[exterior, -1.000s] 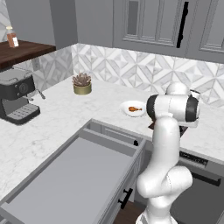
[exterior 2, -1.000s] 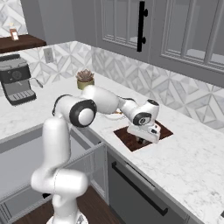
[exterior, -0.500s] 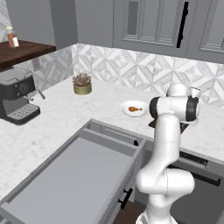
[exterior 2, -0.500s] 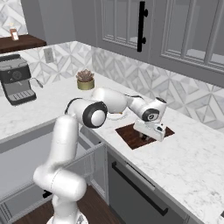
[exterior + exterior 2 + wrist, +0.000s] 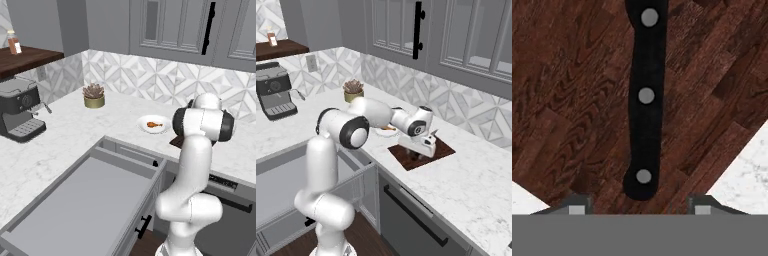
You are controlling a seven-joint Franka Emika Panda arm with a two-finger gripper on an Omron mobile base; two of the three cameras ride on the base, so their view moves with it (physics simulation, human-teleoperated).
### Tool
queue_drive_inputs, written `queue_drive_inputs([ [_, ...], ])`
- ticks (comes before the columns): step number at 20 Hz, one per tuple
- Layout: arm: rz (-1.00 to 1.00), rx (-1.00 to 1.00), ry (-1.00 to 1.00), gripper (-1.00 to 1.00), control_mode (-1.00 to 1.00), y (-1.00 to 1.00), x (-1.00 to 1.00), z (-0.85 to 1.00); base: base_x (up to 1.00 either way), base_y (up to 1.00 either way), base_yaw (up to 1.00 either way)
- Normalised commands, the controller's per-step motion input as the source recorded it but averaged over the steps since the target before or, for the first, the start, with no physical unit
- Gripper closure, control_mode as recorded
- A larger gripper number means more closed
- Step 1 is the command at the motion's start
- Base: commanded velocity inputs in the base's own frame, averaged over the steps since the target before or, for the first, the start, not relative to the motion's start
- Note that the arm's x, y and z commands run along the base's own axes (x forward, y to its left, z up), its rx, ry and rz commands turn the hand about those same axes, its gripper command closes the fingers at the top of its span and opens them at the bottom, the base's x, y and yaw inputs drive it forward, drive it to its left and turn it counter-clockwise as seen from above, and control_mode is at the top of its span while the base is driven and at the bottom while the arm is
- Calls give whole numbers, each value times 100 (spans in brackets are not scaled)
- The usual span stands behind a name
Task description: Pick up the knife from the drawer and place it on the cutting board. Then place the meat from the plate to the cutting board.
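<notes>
The gripper (image 5: 637, 205) hangs low over the cutting board (image 5: 572, 100), its two fingertips (image 5: 577, 205) standing apart with the butt of the knife (image 5: 645, 95) lying free between them on the dark wood — released, it appears, not gripped. In the hand view the black riveted handle runs straight away from the tips, its long axis square to the line between them; the blade is out of frame. That leg of the job looks done. What remains is the meat (image 5: 153, 124), resting on the plate (image 5: 144, 129) on the counter just left of the board (image 5: 443, 148) as the base cameras look on — a strip of bare counter shows between them. The next move likely turns on that short sideways hop: lift clear of the handle, swing left to the plate. The drawer (image 5: 85, 210) stands pulled out in the near foreground, its grey floor bare.
</notes>
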Motion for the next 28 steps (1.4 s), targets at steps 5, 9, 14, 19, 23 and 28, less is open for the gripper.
queue_drive_inputs([
  [5,0,-1,-12,-100,-100,13,-55,99,0,0,0],
  [9,2,-3,-11,-100,-100,92,6,68,0,0,0],
  [14,16,0,-13,-100,-100,74,73,28,0,0,0],
  [19,35,-8,-9,-100,-100,28,83,0,0,0,0],
  [23,44,-12,-14,-100,-100,16,59,10,0,0,0],
  [28,41,-11,-6,-100,-100,54,48,0,0,0,0],
])
